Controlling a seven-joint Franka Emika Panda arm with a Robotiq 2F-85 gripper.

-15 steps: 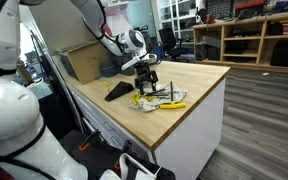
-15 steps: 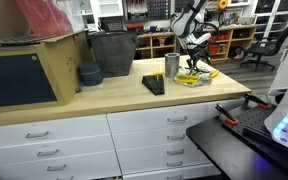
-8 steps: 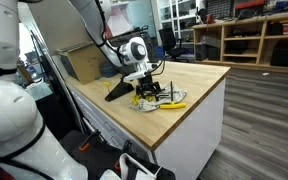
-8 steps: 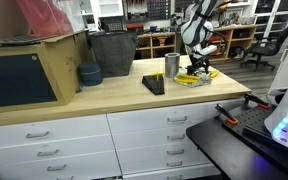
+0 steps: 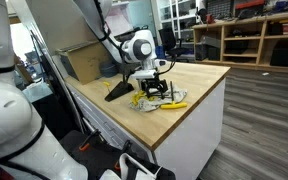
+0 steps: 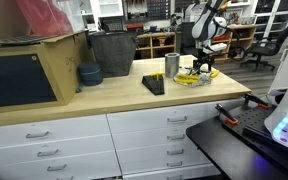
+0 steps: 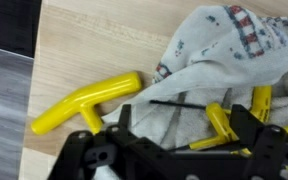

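Observation:
My gripper (image 7: 189, 125) comes in from the bottom of the wrist view with its black fingers (image 7: 127, 122) spread wide, so it is open. It hovers low over a white patterned cloth (image 7: 199, 60) on the wooden worktop. A yellow-handled tool (image 7: 222, 124) with a thin black shaft lies on the cloth between the fingers. A larger yellow T-handle (image 7: 89, 100) lies on the wood left of the cloth. In both exterior views the gripper (image 5: 156, 84) (image 6: 203, 66) is just above the pile of yellow tools (image 5: 170, 103) (image 6: 191, 79).
A black wedge-shaped object (image 5: 117, 92) (image 6: 154, 85) lies beside the tools. A metal cup (image 6: 172, 65), a dark bin (image 6: 112, 52), a blue bowl (image 6: 89, 73) and a cardboard box (image 5: 84, 62) stand further along the worktop. The worktop edge (image 5: 199, 105) is close by.
The gripper has moved down and sideways along the worktop, ending closer over the cloth and yellow tools. The tools and cloth have not moved.

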